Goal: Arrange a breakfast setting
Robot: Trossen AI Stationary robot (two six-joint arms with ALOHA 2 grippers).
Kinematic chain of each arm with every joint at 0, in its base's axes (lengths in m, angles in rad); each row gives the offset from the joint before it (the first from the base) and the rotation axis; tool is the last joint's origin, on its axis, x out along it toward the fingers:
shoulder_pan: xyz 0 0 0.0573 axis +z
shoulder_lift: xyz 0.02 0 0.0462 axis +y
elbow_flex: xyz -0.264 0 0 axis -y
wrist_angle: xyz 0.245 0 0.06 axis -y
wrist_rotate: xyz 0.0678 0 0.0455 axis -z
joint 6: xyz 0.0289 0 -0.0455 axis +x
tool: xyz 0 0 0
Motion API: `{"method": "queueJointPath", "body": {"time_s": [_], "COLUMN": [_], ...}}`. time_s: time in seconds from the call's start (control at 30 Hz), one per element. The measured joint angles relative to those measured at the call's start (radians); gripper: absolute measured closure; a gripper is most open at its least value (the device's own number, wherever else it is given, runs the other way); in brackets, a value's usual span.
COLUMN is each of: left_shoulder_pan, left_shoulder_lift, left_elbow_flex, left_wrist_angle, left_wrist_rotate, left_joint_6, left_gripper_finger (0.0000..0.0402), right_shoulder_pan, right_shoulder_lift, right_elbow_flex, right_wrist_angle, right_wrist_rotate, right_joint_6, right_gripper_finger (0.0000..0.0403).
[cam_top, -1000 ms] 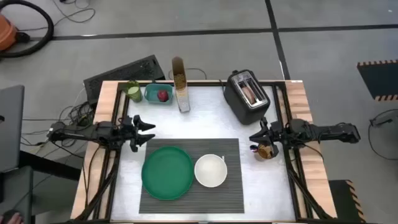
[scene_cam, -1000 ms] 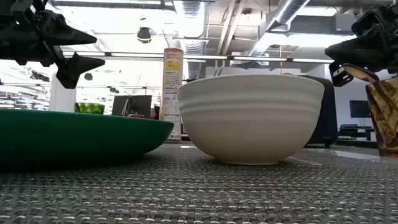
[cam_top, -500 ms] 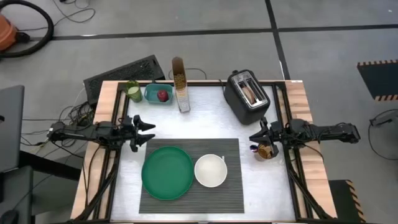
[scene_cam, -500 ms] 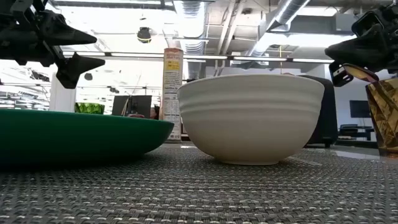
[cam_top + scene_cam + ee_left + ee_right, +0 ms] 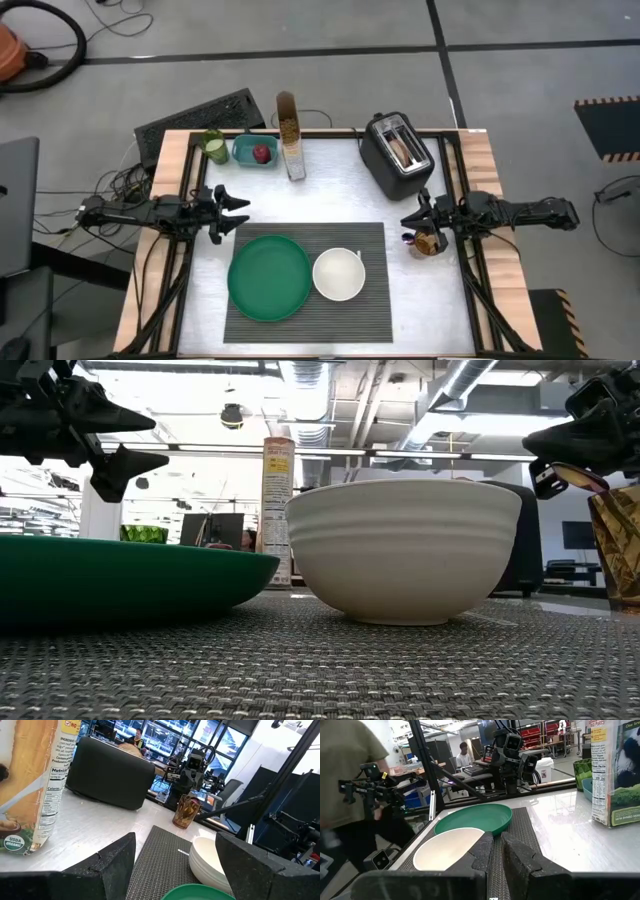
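Note:
A dark grey ribbed placemat [image 5: 370,310] lies at the table's near middle. On it rest a green plate [image 5: 268,277] and, to its right, a white bowl [image 5: 339,274]. A red apple [image 5: 262,153] sits in a teal container [image 5: 243,150] at the far left. My left gripper [image 5: 245,213] hangs open above the table, just left of the mat's far corner. My right gripper [image 5: 404,223] is shut at the mat's right side, over an amber glass [image 5: 430,244]. A purplish spoon [image 5: 578,477] sticks up out of the glass. My right gripper hangs just over the spoon's upper end [image 5: 560,470]. I cannot tell whether it touches the spoon. The right wrist view shows nothing between its fingers [image 5: 482,852].
A black toaster [image 5: 397,155] stands at the far right. A tall cereal box [image 5: 290,135] stands at the far middle, and a green cup [image 5: 213,147] beside the teal container. Bare tabletop [image 5: 330,200] lies between the mat and these. People show in the room beyond.

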Motion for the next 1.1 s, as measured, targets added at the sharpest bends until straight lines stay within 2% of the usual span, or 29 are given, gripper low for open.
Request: {"method": "queueJointPath", "body": {"time_s": [0.33,0.47,0.7,0.83,1.1], "left_shoulder_pan": [0.000,0.000,0.000,0.000,0.000], "left_shoulder_lift": [0.000,0.000,0.000,-0.001,0.003], "left_elbow_flex": [0.000,0.000,0.000,0.001,0.001], "left_wrist_angle": [0.001,0.006,0.012,0.034,0.038], "left_wrist_rotate": [-0.001,-0.051,-0.075,-0.126,-0.127], "left_joint_6": [0.001,0.044,0.066,0.035,-0.092], "left_gripper_finger": [0.0143,0.0143,0.0143,0.0143,0.0143], "right_shoulder_pan": [0.000,0.000,0.000,0.000,0.000], "right_shoulder_lift": [0.000,0.000,0.000,0.000,0.000], "right_elbow_flex": [0.000,0.000,0.000,0.000,0.000], "right_wrist_angle": [0.000,0.000,0.000,0.000,0.000], "right_wrist_rotate": [0.000,0.000,0.000,0.000,0.000], "right_joint_6": [0.000,0.000,0.000,0.000,0.000], "right_gripper_finger": [0.0335,0.0335,0.0335,0.0335,0.0335]}}
